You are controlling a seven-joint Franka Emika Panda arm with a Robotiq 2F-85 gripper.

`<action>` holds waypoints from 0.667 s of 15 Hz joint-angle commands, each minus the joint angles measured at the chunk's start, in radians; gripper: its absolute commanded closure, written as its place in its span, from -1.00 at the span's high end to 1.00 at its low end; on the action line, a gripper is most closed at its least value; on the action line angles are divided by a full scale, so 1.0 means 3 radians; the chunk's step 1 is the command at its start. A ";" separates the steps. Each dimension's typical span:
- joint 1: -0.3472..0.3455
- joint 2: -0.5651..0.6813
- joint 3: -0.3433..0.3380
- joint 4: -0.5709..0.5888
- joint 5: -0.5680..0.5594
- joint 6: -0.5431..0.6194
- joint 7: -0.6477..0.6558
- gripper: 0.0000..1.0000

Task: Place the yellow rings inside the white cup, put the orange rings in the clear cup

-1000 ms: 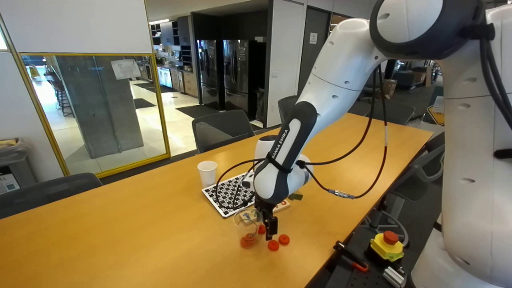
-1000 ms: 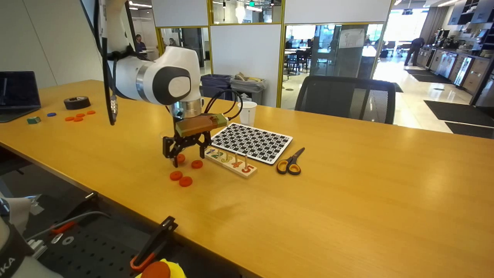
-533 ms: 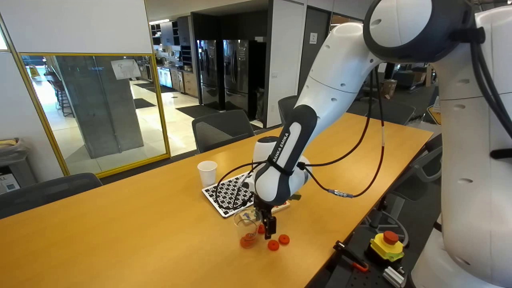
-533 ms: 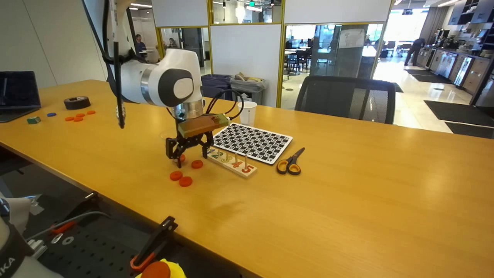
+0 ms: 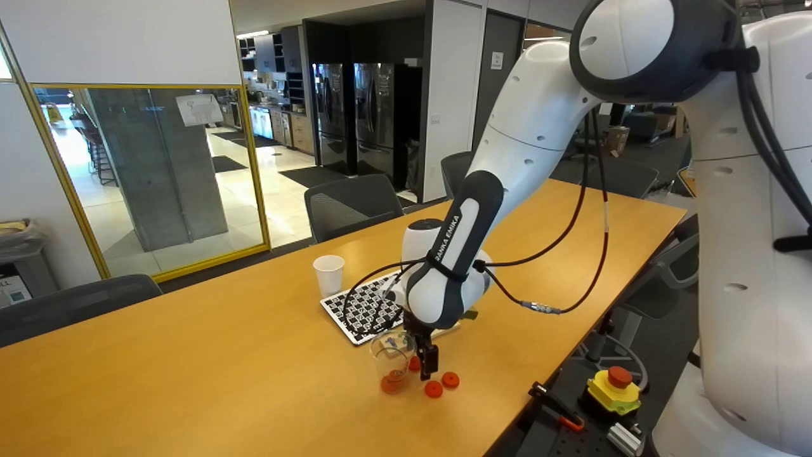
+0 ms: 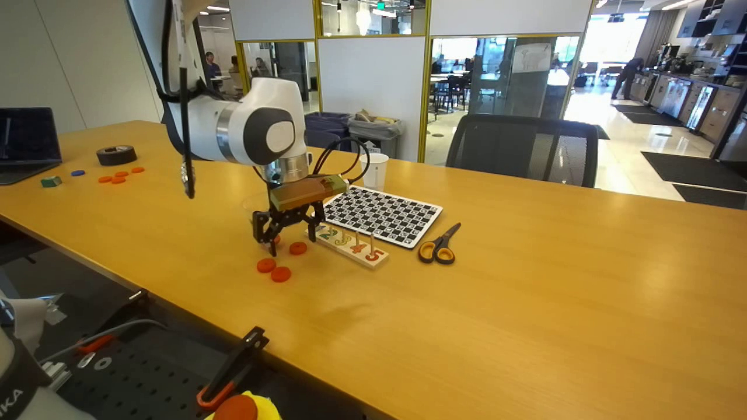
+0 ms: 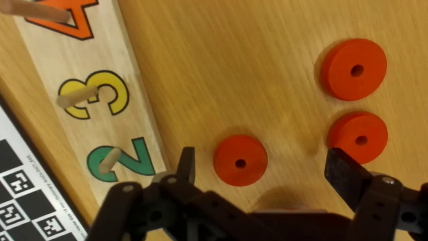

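Observation:
My gripper is open and empty above the table. One orange ring lies below, between the fingers and nearer the left one in the wrist view. Two more orange rings lie to the right, the lower one partly behind the right fingertip. In an exterior view my gripper is beside the clear cup, which stands upright with orange rings showing at its bottom. The white cup stands upright behind the checkerboard; its inside is hidden. No yellow rings are visible.
A checkerboard and a wooden number board with pegs lie beside the gripper. Scissors lie past them. A black tape roll, small orange pieces, a green block and a laptop are farther along the table.
My open gripper has moved slightly right and a little lower in an exterior view, toward the number board. The arm's upper links have shifted slightly. The rings and cups have not moved.

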 commanded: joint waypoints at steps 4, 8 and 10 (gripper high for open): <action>-0.0044 0.0081 0.0019 0.0079 -0.0112 0.0068 0.0118 1.00; -0.0060 0.0109 0.0029 0.0092 -0.0105 0.0060 0.0117 1.00; -0.0077 0.0119 0.0042 0.0097 -0.0092 0.0059 0.0112 1.00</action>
